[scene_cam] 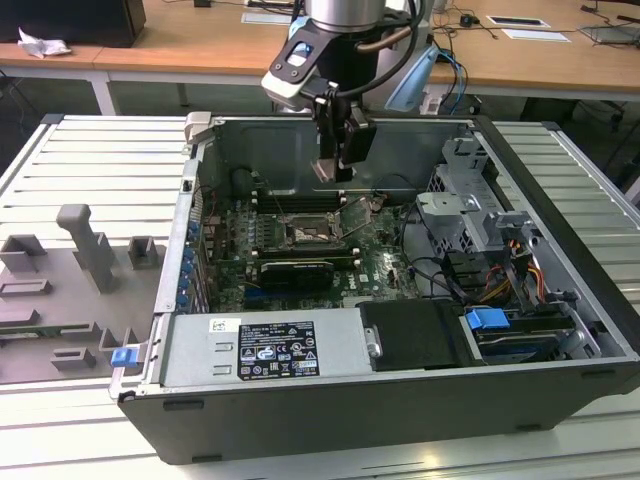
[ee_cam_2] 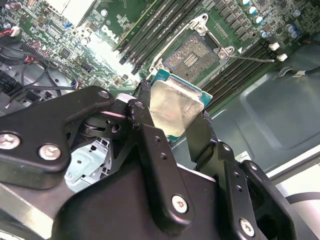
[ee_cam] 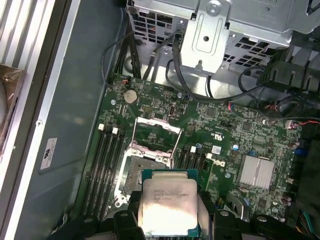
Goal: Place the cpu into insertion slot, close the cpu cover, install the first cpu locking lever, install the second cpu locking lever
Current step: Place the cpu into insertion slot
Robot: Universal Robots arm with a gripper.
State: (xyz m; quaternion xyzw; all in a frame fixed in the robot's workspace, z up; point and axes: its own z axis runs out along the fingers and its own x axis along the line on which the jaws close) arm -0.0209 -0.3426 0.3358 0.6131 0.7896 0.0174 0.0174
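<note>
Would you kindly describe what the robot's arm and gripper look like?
The arm is silver-grey with a blue-trimmed joint and a dark cable beside it. The gripper is matte black, with jointed link fingers fastened by silver screws.

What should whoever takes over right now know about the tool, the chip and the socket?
The tool is shut on the small flat square silver-faced cpu, held in the air above the green motherboard.
The square dark insertion slot with a silver rim is empty.
The thin silver frame-shaped cpu cover is swung open beside the slot.
Done: chip in the grip.
Left: seating the chip, closing the cover, both locking levers.
</note>
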